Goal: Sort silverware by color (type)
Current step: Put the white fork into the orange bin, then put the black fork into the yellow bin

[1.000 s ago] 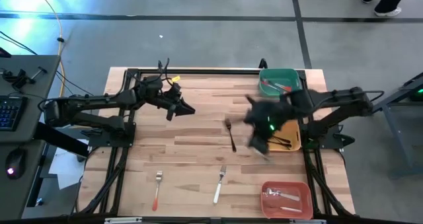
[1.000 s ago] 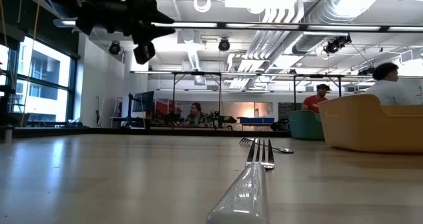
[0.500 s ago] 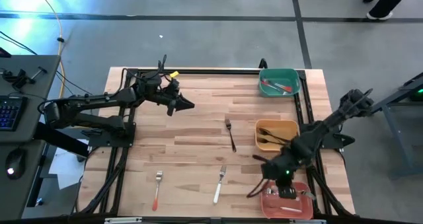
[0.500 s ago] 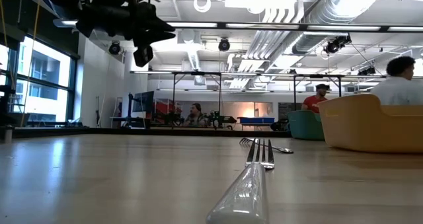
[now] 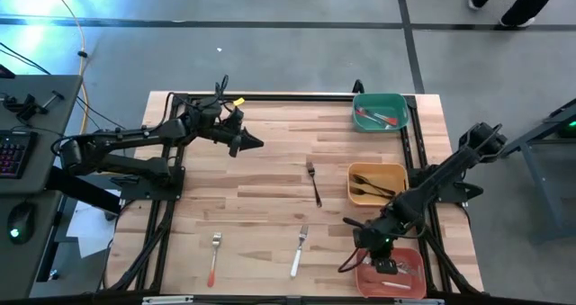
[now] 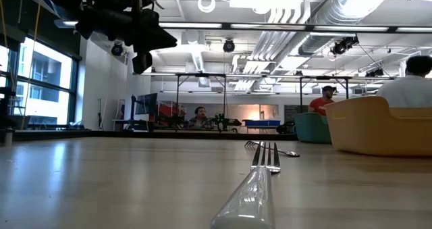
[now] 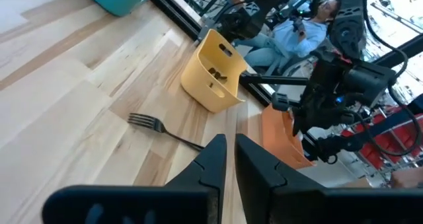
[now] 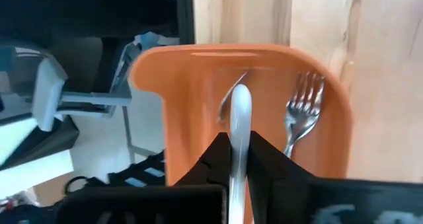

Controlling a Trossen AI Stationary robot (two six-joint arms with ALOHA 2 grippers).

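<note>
1. Orange bin (image 8: 192, 118) sits at the desk's (image 5: 270, 174) near right corner; the right pincer (image 8: 239, 159) hangs over it, clamped on a white-handled utensil (image 8: 239, 112).
2. Black-handled fork (image 5: 314, 183) lies mid-desk; a white-handled fork (image 5: 299, 251) and a red-handled fork (image 5: 214, 258) lie near the front edge.
3. Left pincer (image 7: 228, 161) hovers over the far left, fingers narrow and holding nothing.

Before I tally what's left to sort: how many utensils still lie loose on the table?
3: a black-handled fork mid-table, a white-handled fork near the front edge, and a red-handled fork further left. Others are already in bins.
</note>
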